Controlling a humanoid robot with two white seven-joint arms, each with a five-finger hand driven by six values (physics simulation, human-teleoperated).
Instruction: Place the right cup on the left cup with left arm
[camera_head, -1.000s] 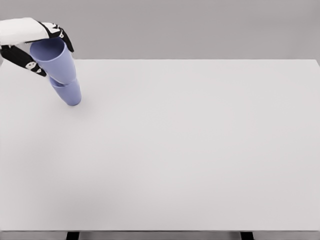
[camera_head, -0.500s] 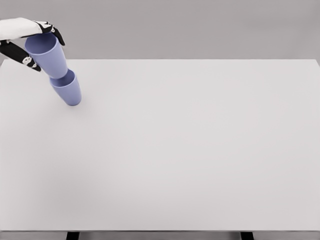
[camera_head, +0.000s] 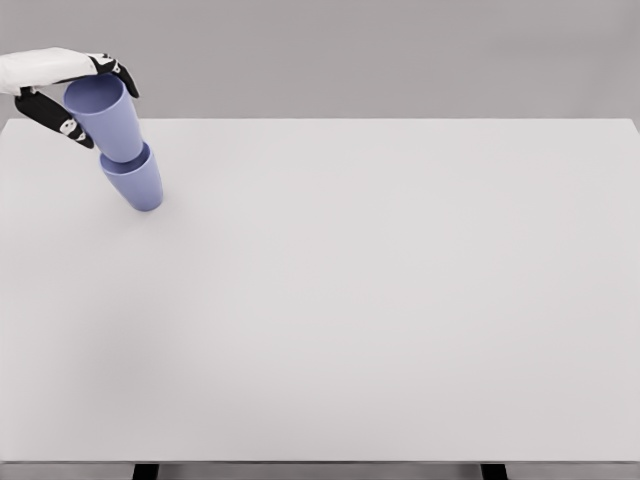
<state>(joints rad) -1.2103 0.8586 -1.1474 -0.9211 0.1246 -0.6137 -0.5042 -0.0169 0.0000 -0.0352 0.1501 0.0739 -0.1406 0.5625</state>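
Two smooth tapered lilac cups not yet nested | upper cup (camera_head: 105, 118) at mouth of lower cup (camera_head: 135, 180) | left hand (camera_head: 62, 88) fingers gripping upper cup

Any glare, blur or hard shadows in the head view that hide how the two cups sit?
Head view: even, soft light, no glare on the table; only a faint shadow by the lower cup. The upper cup and left hand look sharp, edges slightly soft from the render; no visible distortion.

White table (camera_head: 400, 300), two purple cups (camera_head: 137, 183) at its far-left corner
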